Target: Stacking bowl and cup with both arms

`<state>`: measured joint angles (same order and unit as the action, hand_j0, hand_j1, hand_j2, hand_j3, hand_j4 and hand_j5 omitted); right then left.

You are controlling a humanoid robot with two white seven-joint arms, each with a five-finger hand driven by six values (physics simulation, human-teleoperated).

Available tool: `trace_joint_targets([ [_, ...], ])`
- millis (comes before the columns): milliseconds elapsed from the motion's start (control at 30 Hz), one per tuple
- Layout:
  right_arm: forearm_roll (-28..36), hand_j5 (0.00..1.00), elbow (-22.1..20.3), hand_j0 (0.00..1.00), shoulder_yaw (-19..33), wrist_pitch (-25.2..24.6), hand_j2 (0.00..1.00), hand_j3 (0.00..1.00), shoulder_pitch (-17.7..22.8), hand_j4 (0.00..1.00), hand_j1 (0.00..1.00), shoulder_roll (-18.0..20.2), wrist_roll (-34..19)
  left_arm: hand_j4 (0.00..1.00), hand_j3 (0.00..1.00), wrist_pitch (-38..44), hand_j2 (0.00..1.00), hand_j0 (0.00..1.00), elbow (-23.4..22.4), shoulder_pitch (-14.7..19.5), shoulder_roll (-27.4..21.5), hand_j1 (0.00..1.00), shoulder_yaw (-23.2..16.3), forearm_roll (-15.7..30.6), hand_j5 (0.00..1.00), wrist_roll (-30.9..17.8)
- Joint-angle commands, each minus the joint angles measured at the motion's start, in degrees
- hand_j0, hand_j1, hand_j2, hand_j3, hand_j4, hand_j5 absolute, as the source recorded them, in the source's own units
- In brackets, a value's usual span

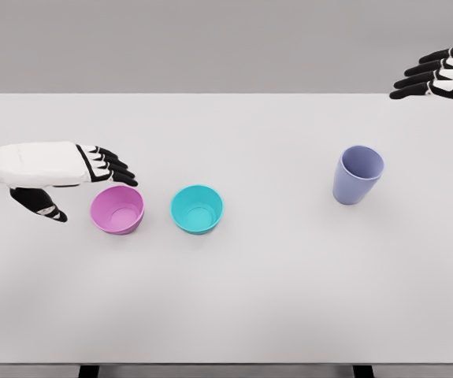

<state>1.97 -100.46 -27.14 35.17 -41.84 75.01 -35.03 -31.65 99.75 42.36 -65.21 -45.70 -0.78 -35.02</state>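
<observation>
A pink bowl (pixel 117 209) stands upright on the white table (pixel 258 299) at the left. Just right of it sits a teal bowl (pixel 197 209), apart from the pink one. A lavender cup (pixel 358 175) stands upright further right. My left hand (pixel 84 183) reaches in from the left, its fingers spread just above and left of the pink bowl's rim, thumb hanging below, holding nothing. My right hand (pixel 435 75) hovers at the upper right corner, fingers extended, well above and right of the cup.
The table's far edge runs across the top against a grey wall; its front edge lies along the bottom of the view.
</observation>
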Motion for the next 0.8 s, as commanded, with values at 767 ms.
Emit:
trace_joint_targets([
  [767,0.3,1.00,0.0,1.00,0.1,-0.2,1.00,1.00,0.3,1.00,1.00,-0.4,0.0,1.00,1.00,12.5,1.00,1.00,-0.2,0.8,3.0,1.00,-2.8,0.2,1.00,0.0],
])
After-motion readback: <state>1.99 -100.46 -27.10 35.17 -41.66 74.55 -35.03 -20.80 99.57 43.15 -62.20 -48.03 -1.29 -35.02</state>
